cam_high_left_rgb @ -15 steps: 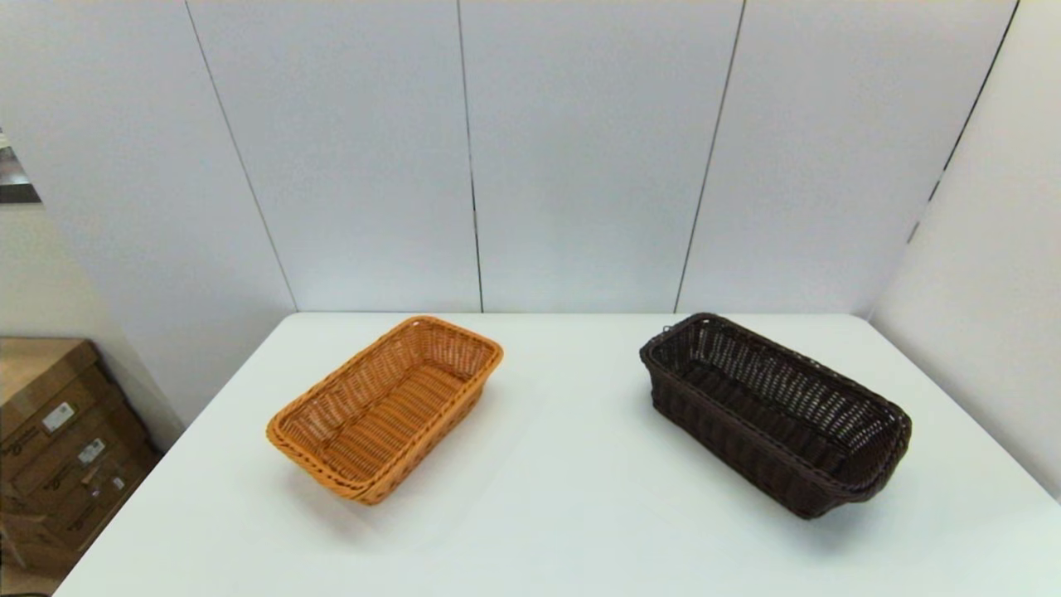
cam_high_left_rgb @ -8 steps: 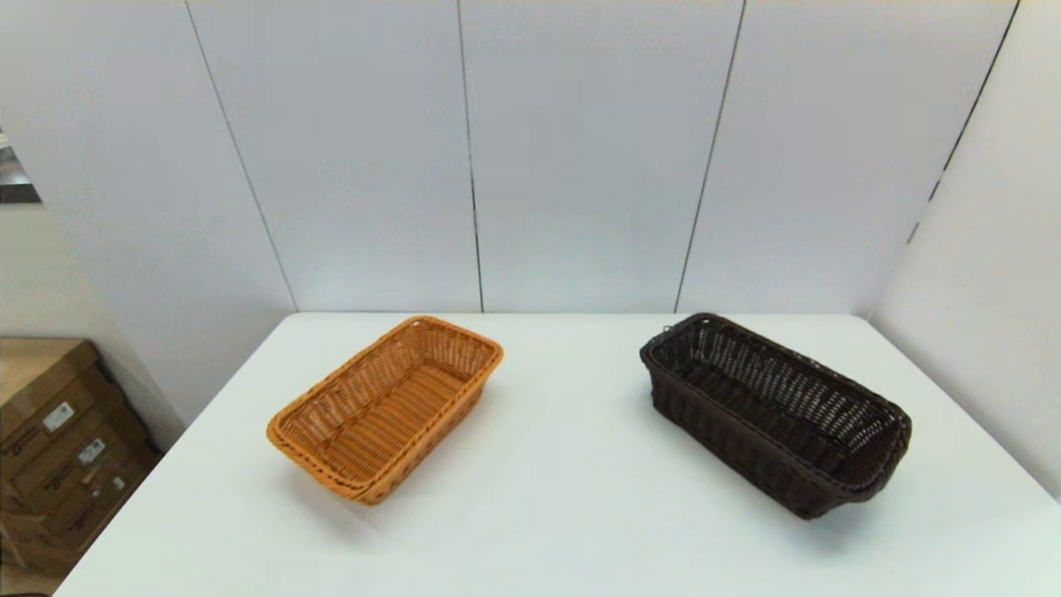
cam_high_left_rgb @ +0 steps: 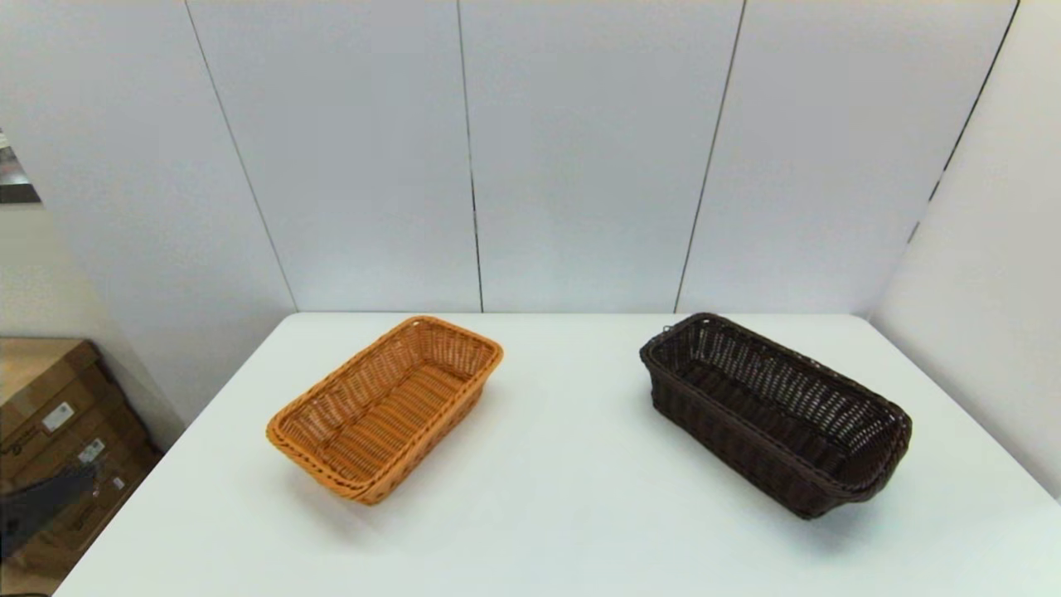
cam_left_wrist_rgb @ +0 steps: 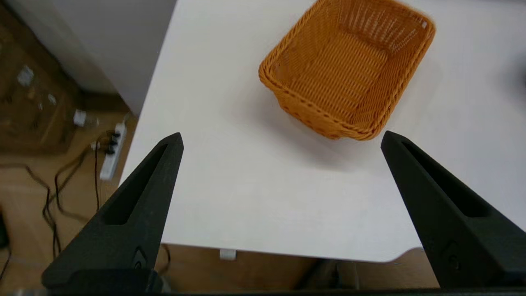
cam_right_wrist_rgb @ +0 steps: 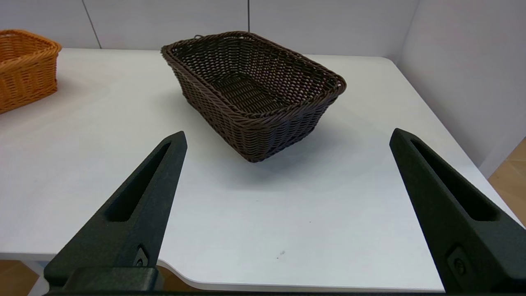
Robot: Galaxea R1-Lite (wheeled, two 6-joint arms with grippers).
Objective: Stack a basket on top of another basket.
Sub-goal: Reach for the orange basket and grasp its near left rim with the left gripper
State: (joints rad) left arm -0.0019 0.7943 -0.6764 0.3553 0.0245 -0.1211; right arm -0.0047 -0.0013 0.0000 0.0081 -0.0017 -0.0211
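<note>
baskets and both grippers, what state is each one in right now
dark brown basket: upright, empty, on the white table, untouched.
orange-tan basket: upright, empty, on the table, apart from the dark one, nothing stacked on it.
left gripper: open, holding nothing, at the table's near left edge, short of the orange-tan basket.
right gripper: open, holding nothing, short of the dark brown basket.

**Orange-tan and dark brown weave on a white bench**

The shallower basket [cam_high_left_rgb: 385, 409] is orange-tan wicker, its rim flecked with darker brown. The deeper basket [cam_high_left_rgb: 775, 412] is dark brown, almost black, in an open weave with a twisted rim. The bench [cam_high_left_rgb: 564, 497] is plain white. Both grippers' fingers [cam_left_wrist_rgb: 135, 205] [cam_right_wrist_rgb: 135, 205] are matte black. The wall panels [cam_high_left_rgb: 580, 149] are pale grey with thin dark seams.
</note>
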